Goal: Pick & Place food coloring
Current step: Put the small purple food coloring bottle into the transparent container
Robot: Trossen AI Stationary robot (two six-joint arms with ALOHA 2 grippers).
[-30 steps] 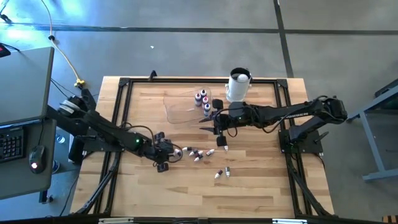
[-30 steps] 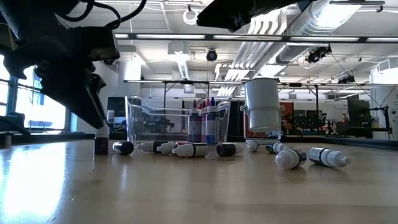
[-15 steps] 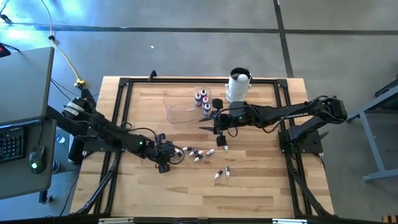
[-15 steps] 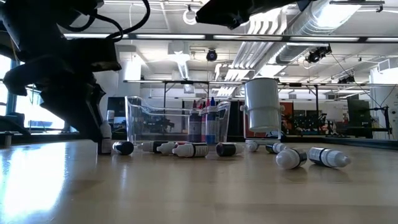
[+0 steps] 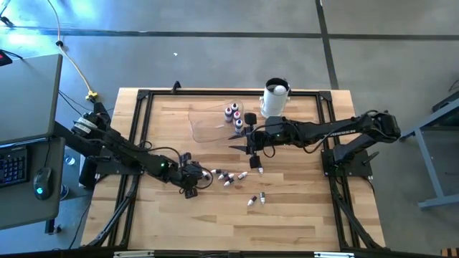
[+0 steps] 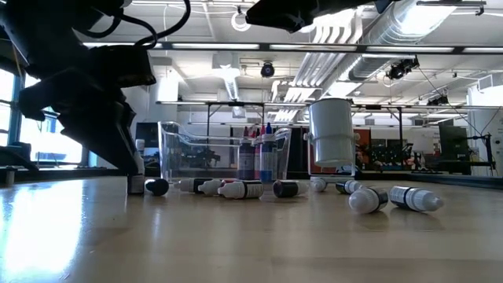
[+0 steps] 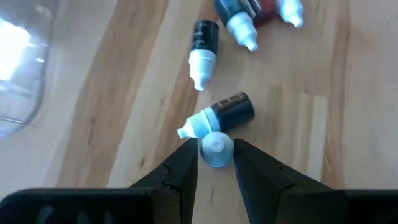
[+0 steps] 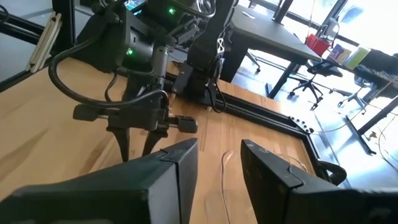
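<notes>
**Left gripper down on a bottle**

My left gripper (image 7: 216, 155) is low on the wooden table (image 5: 172, 222), fingers snug around an upright white-capped food coloring bottle (image 7: 216, 149). More tiny bottles (image 5: 228, 178) lie scattered just beside it. Right gripper (image 8: 217, 163) hangs empty, fingers apart, near the clear plastic bin (image 5: 208, 122).

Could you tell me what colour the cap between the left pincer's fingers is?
White, on the bottle cap; clearest in the left wrist view.

Even, bright overhead light covers the table (image 5: 215, 222) with soft shadows. In the low view, ceiling lamps (image 6: 409, 14) glare and the nearest tabletop is blurred.
</notes>
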